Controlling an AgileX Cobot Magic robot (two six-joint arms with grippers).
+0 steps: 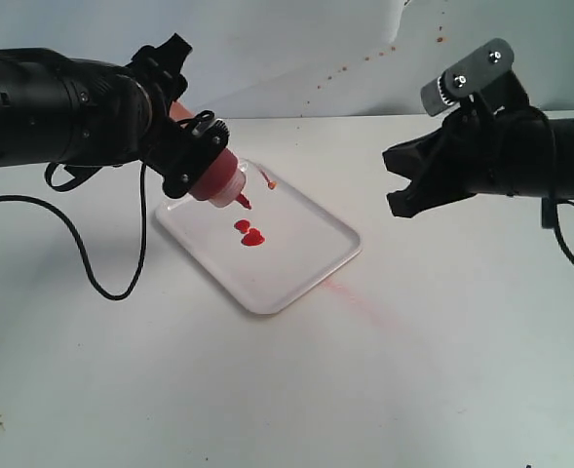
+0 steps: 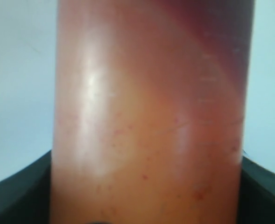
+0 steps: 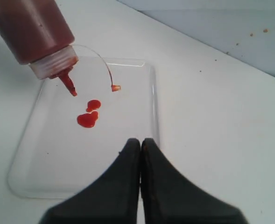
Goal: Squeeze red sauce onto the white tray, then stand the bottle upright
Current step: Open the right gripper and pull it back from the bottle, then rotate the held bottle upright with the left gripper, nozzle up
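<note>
My left gripper is shut on the bottle, holding it tilted nozzle-down over the white tray. The nozzle tip hangs just above the tray, apart from the sauce. Two small joined blobs of red sauce lie near the tray's middle. In the left wrist view the bottle fills the middle of the picture and the fingers show at the lower corners. The right wrist view shows the bottle, its nozzle, the cap strap, the red sauce and the tray. My right gripper is shut and empty, hovering right of the tray.
A faint pink smear streaks the white table just off the tray's near right corner. Small reddish specks dot the back wall. A black cable loops over the table at the left.
</note>
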